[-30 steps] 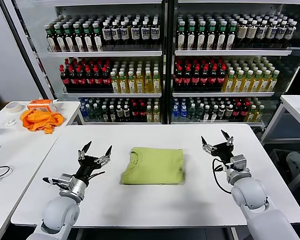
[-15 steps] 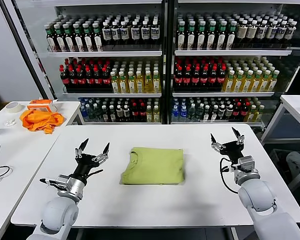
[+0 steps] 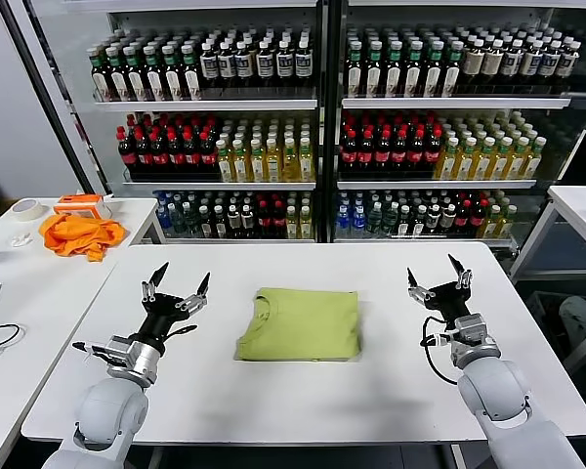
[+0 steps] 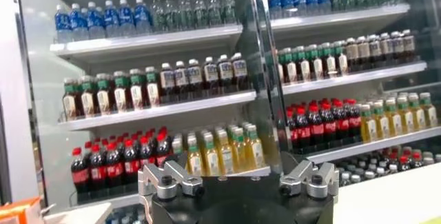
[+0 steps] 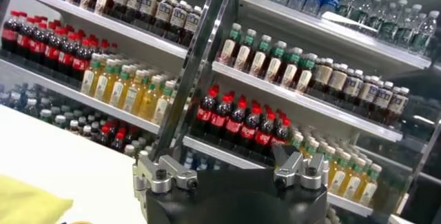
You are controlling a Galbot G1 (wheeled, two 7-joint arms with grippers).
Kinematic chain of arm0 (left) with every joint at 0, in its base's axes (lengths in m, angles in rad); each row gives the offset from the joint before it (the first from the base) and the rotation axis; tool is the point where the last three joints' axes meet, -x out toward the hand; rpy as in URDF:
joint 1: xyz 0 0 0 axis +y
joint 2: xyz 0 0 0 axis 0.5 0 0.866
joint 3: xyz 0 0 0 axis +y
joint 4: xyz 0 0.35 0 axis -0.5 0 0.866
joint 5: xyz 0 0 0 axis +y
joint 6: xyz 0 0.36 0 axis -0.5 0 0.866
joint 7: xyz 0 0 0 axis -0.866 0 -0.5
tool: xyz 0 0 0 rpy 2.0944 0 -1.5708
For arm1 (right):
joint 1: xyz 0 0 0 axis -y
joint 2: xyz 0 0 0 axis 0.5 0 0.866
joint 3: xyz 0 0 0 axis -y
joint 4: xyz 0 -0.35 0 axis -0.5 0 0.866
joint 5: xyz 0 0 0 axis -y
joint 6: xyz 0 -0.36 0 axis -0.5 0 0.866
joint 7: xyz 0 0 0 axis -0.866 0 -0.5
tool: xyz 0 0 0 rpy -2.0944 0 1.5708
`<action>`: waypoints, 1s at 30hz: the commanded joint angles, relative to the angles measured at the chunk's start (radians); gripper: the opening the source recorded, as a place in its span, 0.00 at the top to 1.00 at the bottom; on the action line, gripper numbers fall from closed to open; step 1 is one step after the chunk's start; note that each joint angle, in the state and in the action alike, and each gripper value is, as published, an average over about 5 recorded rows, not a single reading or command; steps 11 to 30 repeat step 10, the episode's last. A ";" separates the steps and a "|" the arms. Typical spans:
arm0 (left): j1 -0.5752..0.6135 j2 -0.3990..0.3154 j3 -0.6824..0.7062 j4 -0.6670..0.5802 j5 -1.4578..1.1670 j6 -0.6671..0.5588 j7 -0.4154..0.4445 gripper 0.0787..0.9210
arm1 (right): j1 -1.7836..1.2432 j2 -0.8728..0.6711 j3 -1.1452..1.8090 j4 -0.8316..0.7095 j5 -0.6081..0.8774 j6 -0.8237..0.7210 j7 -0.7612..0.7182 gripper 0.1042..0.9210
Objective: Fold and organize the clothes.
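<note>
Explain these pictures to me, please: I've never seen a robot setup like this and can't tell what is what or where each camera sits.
This is a two-armed robot at a white table. The wide picture comes from a camera on its head, looking down at the work. The other two come from cameras on its wrists; they mostly show the drink shelves behind the table.

On the table lies a yellow-green T-shirt, folded into a neat rectangle. The left gripper and the right gripper hover on either side of it, fingers spread, holding nothing.

On a side table to the robot's left lie an orange cloth and a roll of tape.
</note>
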 commanded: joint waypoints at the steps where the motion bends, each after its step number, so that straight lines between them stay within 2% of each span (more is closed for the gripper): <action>1: 0.001 -0.008 -0.014 0.045 0.030 -0.144 0.164 0.12 | 0.008 0.001 -0.013 -0.020 -0.029 0.019 0.016 0.12; 8: -0.013 -0.035 -0.005 0.068 0.034 -0.131 0.152 0.12 | -0.003 -0.011 0.001 -0.013 -0.035 0.026 0.008 0.12; 30: -0.016 -0.036 -0.005 0.075 0.033 -0.136 0.154 0.12 | -0.006 -0.012 0.005 -0.012 -0.036 0.027 0.004 0.12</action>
